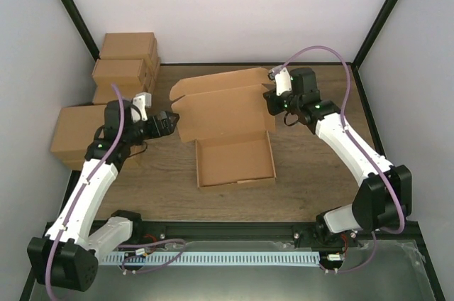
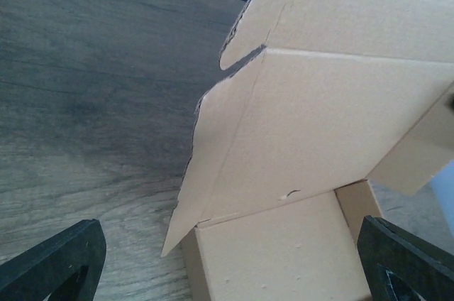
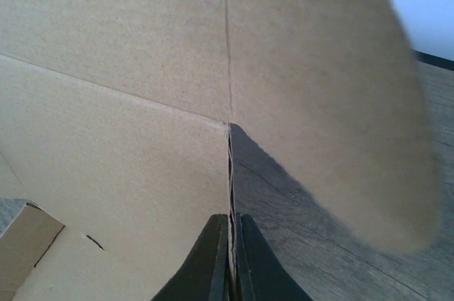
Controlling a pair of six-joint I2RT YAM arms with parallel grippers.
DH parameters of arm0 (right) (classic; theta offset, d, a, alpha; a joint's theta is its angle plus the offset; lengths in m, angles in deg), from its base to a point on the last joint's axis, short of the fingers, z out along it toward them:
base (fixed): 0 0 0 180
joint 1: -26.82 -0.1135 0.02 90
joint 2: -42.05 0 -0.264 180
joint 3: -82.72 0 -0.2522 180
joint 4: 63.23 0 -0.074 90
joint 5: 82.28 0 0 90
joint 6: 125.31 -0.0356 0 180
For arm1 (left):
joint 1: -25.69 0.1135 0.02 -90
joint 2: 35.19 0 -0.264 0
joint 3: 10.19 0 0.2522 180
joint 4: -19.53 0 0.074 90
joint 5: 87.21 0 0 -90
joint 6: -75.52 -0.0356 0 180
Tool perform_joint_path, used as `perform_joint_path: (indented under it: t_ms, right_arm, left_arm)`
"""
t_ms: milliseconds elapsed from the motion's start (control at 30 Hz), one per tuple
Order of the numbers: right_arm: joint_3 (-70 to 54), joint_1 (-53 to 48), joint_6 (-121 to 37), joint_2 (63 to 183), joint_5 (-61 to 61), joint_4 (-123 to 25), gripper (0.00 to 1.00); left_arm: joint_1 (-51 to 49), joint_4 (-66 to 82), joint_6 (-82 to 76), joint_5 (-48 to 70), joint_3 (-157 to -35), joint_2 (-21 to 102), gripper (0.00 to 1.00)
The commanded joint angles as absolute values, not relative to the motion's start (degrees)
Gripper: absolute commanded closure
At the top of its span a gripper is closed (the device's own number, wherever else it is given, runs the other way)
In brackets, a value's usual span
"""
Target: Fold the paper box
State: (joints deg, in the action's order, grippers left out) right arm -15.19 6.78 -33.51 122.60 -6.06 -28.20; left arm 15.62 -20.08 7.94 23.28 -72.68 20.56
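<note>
Currently the paper box [image 1: 228,134] sits at the middle of the worktop [image 1: 163,187], with its shallow tray formed on the near side and its wide lid panel raised behind it, flaps spread at both ends. The right hand [image 3: 230,248] is clenched on the edge of the flap at the lid's right end. The left hand [image 1: 172,121] is released, its fingers [image 2: 53,262] spread wide just beside the left-end flap with no contact visible, and smaller brown cartons [image 1: 128,67] are stacked at the far left.
</note>
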Motion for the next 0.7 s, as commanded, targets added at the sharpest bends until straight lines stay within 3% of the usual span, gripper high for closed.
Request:
perform_joint_path:
  t_ms: [0,333,667]
  right_arm:
    - [-13.7,6.6,-34.1,122.5,-5.9,-30.8,0.99]
    - [-18.9,6.6,-35.2,119.7,-6.4,-37.3,0.99]
    - [-18.4,6.6,-34.6,120.6,-7.5,-36.2,0.99]
  left_arm:
    - [17.4,-21.3,5.9,29.1,-75.4,20.6,0.00]
    - [17.4,-21.4,-0.8,24.9,-79.2,26.9,0.00]
    - [17.4,-27.7,-10.7,21.4,-90.8,39.4,0.13]
